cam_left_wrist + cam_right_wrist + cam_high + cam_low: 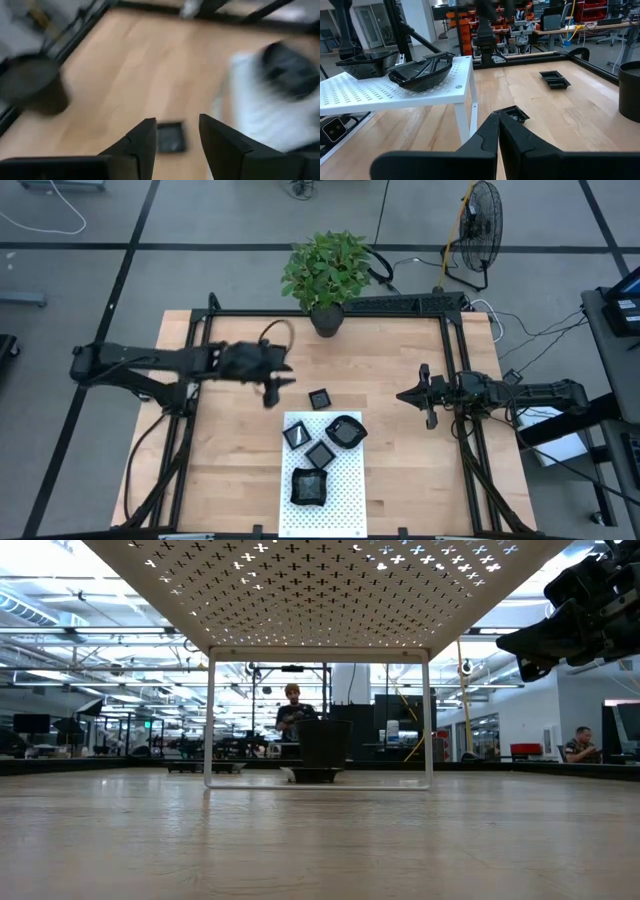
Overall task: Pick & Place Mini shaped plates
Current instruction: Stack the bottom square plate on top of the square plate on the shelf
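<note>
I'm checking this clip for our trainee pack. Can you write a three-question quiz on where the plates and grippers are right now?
1. True or false: every mini shaped plate lies on the white dotted stand.
2. How many plates lie on the stand? A) two B) four C) six
3. Fill in: the left gripper hovers near the plates on the table with its fingers ____.

Key
1. False: two plates lie on the wooden table, beyond the stand.
2. B.
3. Open. The right gripper waits shut, to the stand's right.
</note>
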Robot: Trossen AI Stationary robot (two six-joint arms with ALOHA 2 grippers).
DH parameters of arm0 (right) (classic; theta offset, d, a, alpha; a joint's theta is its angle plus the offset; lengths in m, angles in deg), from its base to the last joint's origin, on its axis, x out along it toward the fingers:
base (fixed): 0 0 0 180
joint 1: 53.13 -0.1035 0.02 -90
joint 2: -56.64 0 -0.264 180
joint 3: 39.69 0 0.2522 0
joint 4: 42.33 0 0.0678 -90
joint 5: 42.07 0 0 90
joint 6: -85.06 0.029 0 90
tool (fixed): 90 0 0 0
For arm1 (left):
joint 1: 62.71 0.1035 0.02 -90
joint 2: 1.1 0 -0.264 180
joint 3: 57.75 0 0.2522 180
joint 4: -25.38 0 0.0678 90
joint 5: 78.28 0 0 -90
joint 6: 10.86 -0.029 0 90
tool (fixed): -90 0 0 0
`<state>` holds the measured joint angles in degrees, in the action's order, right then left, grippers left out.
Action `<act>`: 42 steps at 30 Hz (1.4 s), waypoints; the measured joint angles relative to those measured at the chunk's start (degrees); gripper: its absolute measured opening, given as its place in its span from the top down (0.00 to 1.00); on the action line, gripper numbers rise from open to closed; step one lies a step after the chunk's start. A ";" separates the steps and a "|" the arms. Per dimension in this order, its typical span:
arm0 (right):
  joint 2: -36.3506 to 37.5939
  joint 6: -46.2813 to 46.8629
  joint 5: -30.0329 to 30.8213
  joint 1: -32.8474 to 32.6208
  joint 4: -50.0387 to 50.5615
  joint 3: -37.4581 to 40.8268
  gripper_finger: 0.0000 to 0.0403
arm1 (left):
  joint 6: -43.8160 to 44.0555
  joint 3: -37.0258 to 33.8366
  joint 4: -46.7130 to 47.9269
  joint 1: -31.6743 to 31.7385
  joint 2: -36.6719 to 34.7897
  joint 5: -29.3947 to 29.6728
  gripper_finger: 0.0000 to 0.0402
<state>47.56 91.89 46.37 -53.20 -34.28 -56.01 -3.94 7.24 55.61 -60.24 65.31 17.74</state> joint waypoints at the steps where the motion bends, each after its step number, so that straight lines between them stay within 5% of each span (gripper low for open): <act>1: 0.02 -0.02 0.00 0.00 0.00 0.00 1.00 | -0.87 1.22 2.84 2.01 1.30 -0.11 0.62; 7: 0.00 0.00 -0.01 0.00 0.00 0.00 1.00 | -10.11 6.98 9.56 8.32 8.08 2.93 0.50; 14: 0.00 -0.02 -0.02 0.00 0.00 0.00 1.00 | -20.63 4.92 8.36 12.83 11.93 2.27 0.42; 25: 0.00 0.01 -0.02 0.00 0.00 0.00 1.00 | -22.73 -10.09 -15.73 26.90 13.86 -18.93 0.50; 33: 0.00 -0.01 0.00 -0.02 0.00 0.00 1.00 | -25.79 -15.46 -21.45 27.02 14.09 -19.44 0.49; 42: 0.02 -0.01 0.00 0.00 0.00 0.00 1.00 | -26.16 -16.44 -30.09 25.41 24.68 -23.81 0.47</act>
<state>47.58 91.87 46.37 -53.20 -34.28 -56.01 -30.10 -9.20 25.53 -34.83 89.99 -6.07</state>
